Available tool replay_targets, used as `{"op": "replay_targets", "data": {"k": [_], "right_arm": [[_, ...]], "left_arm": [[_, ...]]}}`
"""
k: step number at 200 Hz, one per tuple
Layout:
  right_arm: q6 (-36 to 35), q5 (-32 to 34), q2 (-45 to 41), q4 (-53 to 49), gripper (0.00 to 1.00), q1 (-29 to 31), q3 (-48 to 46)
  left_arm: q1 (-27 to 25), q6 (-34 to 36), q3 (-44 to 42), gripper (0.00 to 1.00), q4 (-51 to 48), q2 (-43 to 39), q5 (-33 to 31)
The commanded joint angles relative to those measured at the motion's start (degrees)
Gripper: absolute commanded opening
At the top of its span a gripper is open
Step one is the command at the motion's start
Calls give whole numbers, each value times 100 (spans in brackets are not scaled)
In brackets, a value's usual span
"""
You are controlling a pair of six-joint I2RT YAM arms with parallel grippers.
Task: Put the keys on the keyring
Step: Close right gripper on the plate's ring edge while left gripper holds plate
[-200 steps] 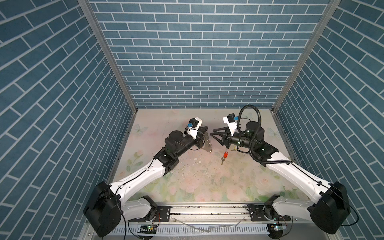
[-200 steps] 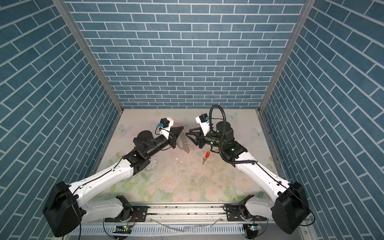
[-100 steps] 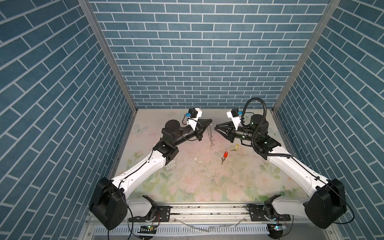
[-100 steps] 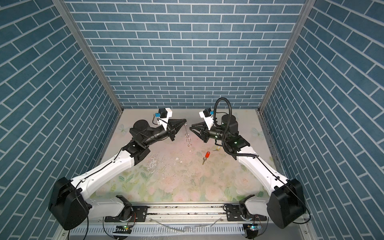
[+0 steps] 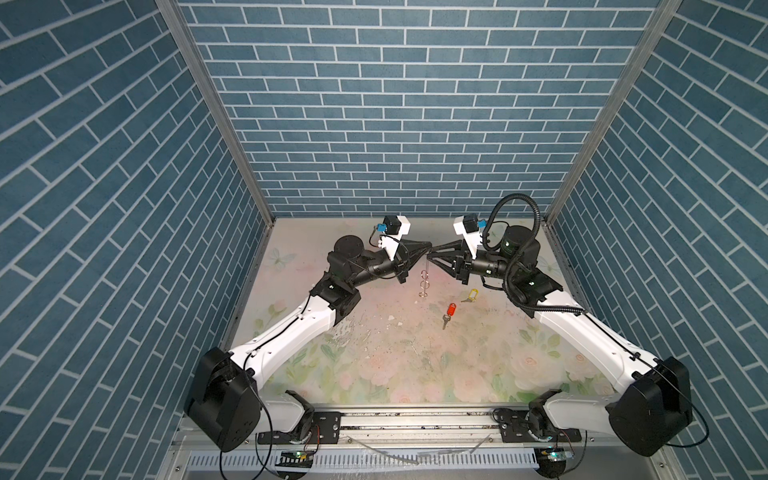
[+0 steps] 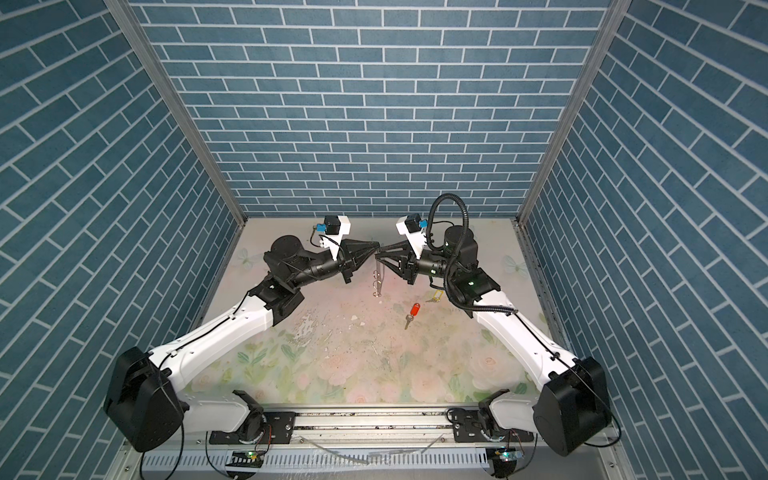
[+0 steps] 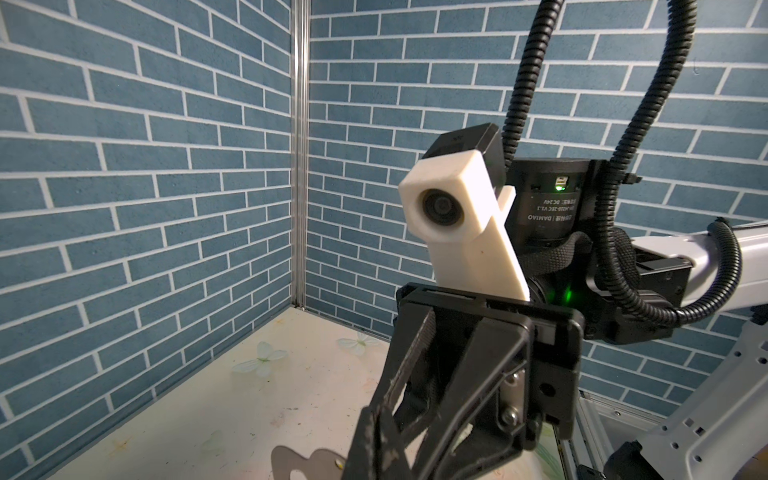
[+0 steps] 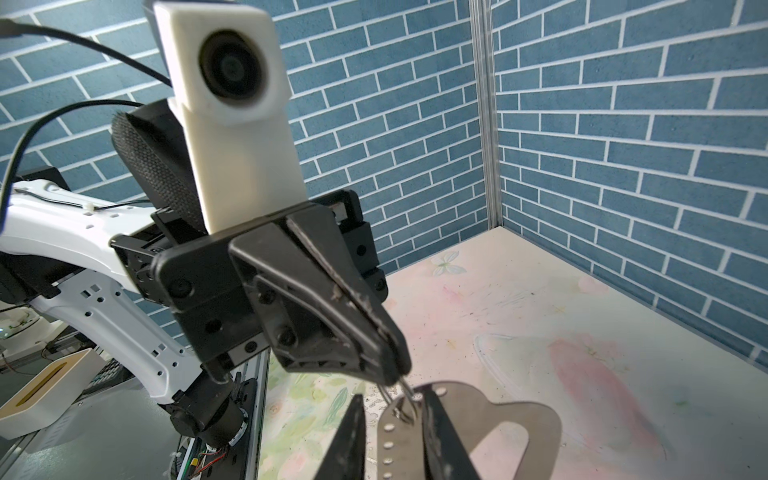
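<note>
The keyring is a flat silver metal piece with a row of small round holes. It hangs above the floral table from my left gripper, which is shut on a wire ring at its top. In the right wrist view that shut tip pinches the wire above the keyring. My right gripper is open, its fingers either side of the holed edge. Two keys lie on the table, one with a red tag and one with a yellow tag.
Blue brick-pattern walls close the table on three sides. A metal rail with both arm bases runs along the front. A white box with a yellow slot stands beyond the table edge. The right arm's black cable loop arches upward.
Both grippers rose and moved toward the back wall. The left one raised the already hanging keyring, and the right one narrowed around it. The yellow-tagged key came into view.
</note>
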Motion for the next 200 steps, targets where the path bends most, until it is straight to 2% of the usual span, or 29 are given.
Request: {"op": "replay_targets", "data": {"k": [1,116,156,183,200], "right_arm": [[-31,-158,-12,203,24,-14,315],[133,-290,-15,350,0,-14,341],[120,-158,-47,209,0,-14,382],[-258,219,4,-556,0,-5,579],[-564,477,14,-1081,0,6,690]], "left_arm": [[36,-114,186,0,237,19,206],[35,-235,205,0,479,175,354],[36,-201,229,0,330,162,231],[119,-122,227,28,-82,-43,-183],[190,-6,197,42,-452,-321,-532]]}}
